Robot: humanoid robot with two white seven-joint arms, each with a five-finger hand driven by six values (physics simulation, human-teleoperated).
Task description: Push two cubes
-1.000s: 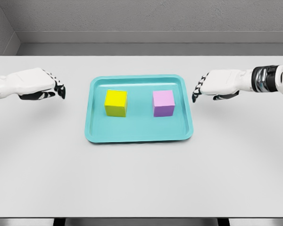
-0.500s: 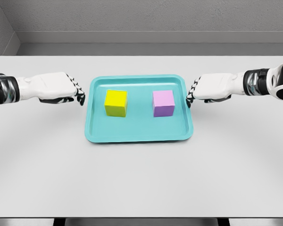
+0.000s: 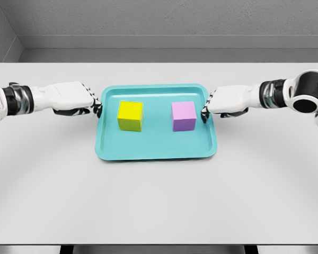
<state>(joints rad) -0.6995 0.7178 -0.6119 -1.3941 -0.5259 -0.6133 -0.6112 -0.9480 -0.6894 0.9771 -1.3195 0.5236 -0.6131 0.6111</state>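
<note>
One teal tray (image 3: pixel 156 151) near the table's (image 3: pixel 159 201) far edge holds two cubes, a yellow cube (image 3: pixel 130 115) toward its left side and a purple cube (image 3: pixel 184 115) toward its right, while the left hand (image 3: pixel 74 98) and right hand (image 3: pixel 225 101), fingers curled and empty, sit at the tray's left and right rims.

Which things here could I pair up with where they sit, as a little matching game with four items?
Things:
1. yellow cube
2. pink cube
3. left hand
4. right hand

Places:
A. at the tray's right rim
B. left half of the teal tray
C. at the tray's left rim
D. right half of the tray

Pairs: 1-B, 2-D, 3-C, 4-A. Neither hand touches a cube.
</note>
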